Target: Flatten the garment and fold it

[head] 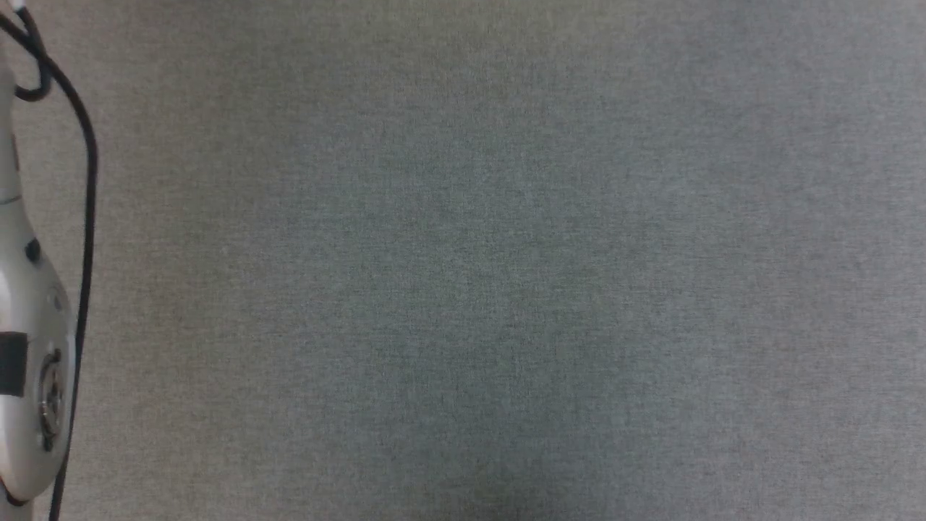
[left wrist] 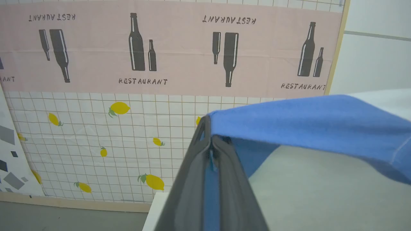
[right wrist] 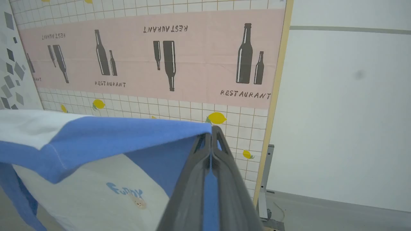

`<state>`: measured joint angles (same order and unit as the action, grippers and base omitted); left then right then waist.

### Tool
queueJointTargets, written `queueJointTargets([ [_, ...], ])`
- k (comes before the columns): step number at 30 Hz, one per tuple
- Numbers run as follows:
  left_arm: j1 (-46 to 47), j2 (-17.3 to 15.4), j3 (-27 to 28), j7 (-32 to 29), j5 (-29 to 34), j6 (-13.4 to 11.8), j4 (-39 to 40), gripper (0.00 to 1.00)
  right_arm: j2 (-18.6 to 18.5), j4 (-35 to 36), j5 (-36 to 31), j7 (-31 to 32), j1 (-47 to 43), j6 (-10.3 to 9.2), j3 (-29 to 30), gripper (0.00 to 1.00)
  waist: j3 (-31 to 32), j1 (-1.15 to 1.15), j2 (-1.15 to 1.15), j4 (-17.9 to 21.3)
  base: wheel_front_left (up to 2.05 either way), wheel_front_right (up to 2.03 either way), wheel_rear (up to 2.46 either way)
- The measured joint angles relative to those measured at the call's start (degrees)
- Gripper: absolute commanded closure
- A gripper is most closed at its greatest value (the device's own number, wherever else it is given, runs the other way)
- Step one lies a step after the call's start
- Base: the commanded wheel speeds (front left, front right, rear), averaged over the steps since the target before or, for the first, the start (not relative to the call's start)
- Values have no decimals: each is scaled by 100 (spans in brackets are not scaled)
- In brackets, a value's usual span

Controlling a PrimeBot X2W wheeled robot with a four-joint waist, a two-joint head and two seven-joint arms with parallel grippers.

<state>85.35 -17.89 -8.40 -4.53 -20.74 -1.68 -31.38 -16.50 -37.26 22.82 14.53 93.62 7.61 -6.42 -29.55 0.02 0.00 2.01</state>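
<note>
While both arms are raised before a printed backdrop (left wrist: 179, 48) of bottles and lemons, the head view records only a pale forearm (head: 29, 311) at its left edge, with a black cable (head: 87, 217) beside it, against a plain grey surface (head: 506, 275). Proceeding from the left: the left gripper (left wrist: 210, 141) is clenched tight on a fold of blue sleeve cloth, which shows as a thin strip pinched between the two dark fingers. From that grip the garment (left wrist: 305, 125) runs off to the right as a taut blue band. In the right wrist view the same cloth arrives from the left, blue over the white body (right wrist: 80, 192), which hangs below and carries a small printed motif (right wrist: 126, 192). The right gripper (right wrist: 211, 141) is likewise closed hard on blue sleeve cloth at its fingertips. Assessment: the garment is suspended between the two grips, spread but not yet laid flat. It appears light, thin and wholly limp. It will sag, swing and crease under its own weight, and offers no stiffness to push against. It is not fragile, though a pinch this near the edge could slip if pulled sharply. The sleeve ends are sound holding points for stretching it. For folding, the shoulders or the hem corners look the better places to take hold.
</note>
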Motion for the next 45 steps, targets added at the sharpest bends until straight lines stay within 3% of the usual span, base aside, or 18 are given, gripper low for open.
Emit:
queueJointTargets([
  [5, -247, 77, -49, 222, -70, 153, -280, 100, -204, 109, 659, -170, -380, -1, -439, 100, -34, 0, 0, -73, 0, 0, 0],
  [14, -1907, 310, -101, 625, -420, 344, -226, 100, -737, 996, 1880, -432, -2605, -2, -989, 100, 528, -1, 0, -177, 0, 0, 0],
  [19, -3423, 479, 25, 767, -731, 260, 375, 100, -954, 1562, 2238, -583, -4302, -2, -951, 100, 1029, -2, 0, -238, 0, 0, 0],
  [25, -5679, 742, 41, 495, -1066, -114, 1384, 100, -748, 2029, 2407, -573, -6232, -2, -634, 100, 1656, -2, 0, -292, 0, 0, 0],
  [34, -8383, 836, -193, -417, -1317, -603, 2237, 100, -592, 2502, 2064, 400, -8572, -2, -131, 100, 2542, -2, 0, -363, 0, 0, 0],
  [45, -9572, 501, -417, -1655, -1360, -1099, 2625, 100, -447, 3348, 1199, 2593, -9858, -1, 144, 100, 3204, -3, 0, -418, 0, 0, 0],
])
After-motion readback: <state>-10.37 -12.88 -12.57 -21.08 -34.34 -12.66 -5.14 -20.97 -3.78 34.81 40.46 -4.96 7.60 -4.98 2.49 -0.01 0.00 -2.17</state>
